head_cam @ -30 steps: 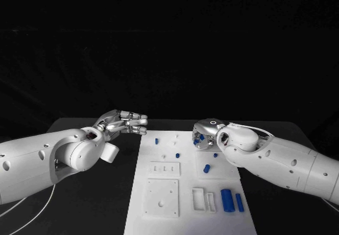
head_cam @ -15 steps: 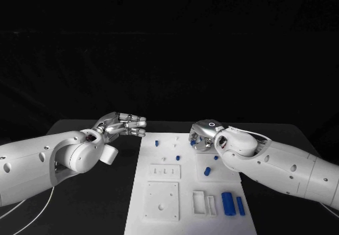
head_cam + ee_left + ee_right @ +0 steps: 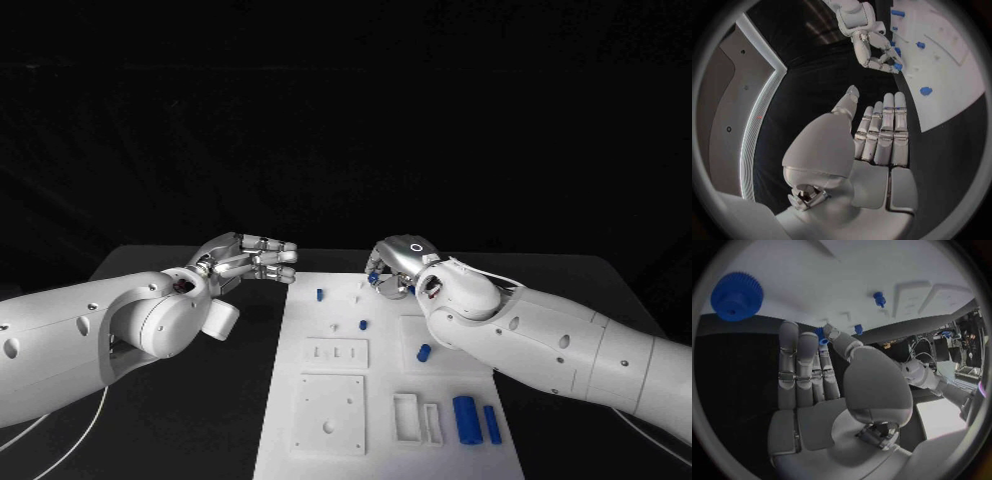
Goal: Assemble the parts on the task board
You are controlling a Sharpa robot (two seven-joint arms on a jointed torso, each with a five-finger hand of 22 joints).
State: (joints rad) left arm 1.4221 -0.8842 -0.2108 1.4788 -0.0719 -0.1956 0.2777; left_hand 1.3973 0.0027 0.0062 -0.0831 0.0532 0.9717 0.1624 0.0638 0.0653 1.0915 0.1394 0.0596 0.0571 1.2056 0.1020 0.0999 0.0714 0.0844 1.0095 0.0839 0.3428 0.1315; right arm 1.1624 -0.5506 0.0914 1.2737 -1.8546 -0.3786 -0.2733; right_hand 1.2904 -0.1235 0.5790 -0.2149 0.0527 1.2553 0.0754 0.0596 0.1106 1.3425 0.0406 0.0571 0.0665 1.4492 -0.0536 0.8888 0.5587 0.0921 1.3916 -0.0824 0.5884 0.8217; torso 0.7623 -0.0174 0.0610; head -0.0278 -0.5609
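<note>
Right robot hand (image 3: 392,266) over the board's (image 3: 378,440) far end, pinching a small blue part (image 3: 821,335) at its fingertips. Left robot hand (image 3: 248,254) just off the board's far left corner, fingers together, holding nothing. Two blue cylinders (image 3: 475,414) lie at the board's near right corner.

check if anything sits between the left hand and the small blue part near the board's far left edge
Nothing visible does. The left hand hovers with nothing in it over the black table just off the task board's far left corner, and the strip of table and board between it and the small blue part is bare. The right hand works further right, holding another blue piece.
</note>
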